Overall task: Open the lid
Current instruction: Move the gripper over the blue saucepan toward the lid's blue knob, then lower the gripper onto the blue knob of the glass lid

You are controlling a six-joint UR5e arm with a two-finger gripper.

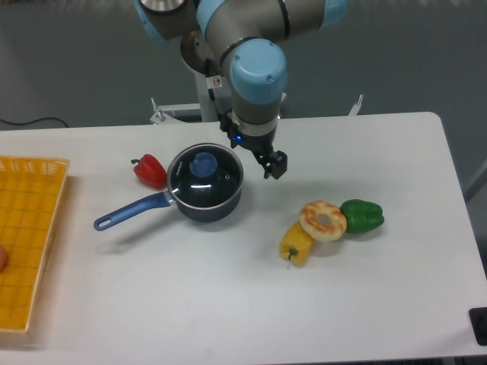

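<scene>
The lid (204, 175), a round glass disc with a blue knob (203, 164) at its centre, sits flat on the dark blue saucepan (205, 199), whose long blue handle (129, 211) points to the lower left. My gripper (275, 166) hangs above the table just right of the saucepan's rim, apart from the lid. Its dark fingers point down with nothing visible between them, and from this angle the gap between them cannot be made out.
A red pepper (150, 170) lies just left of the saucepan. To the right sit a yellow pepper (296, 243), a doughnut (323, 219) and a green pepper (362, 216). A yellow basket (27, 236) stands at the left edge of the white table (228, 304).
</scene>
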